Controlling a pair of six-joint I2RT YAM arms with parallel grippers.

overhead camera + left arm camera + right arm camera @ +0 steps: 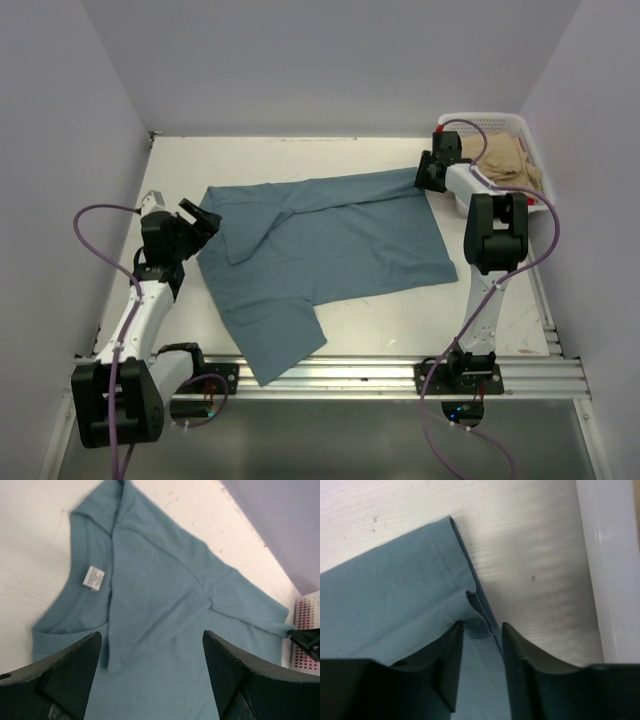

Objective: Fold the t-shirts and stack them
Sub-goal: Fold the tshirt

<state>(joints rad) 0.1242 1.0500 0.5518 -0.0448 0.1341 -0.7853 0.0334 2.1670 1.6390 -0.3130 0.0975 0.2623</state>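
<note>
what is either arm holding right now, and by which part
Nothing, it seems: left jaws hang open over the teal t-shirt; right jaws stand apart astride its hem, not pinching.

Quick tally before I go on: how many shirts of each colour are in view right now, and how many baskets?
Teal-blue t-shirt, spread on the table: 1
Tan t-shirt, bunched in the basket: 1
Red t-shirt, in the basket under the tan one: 1
White basket: 1
Total: 4
</note>
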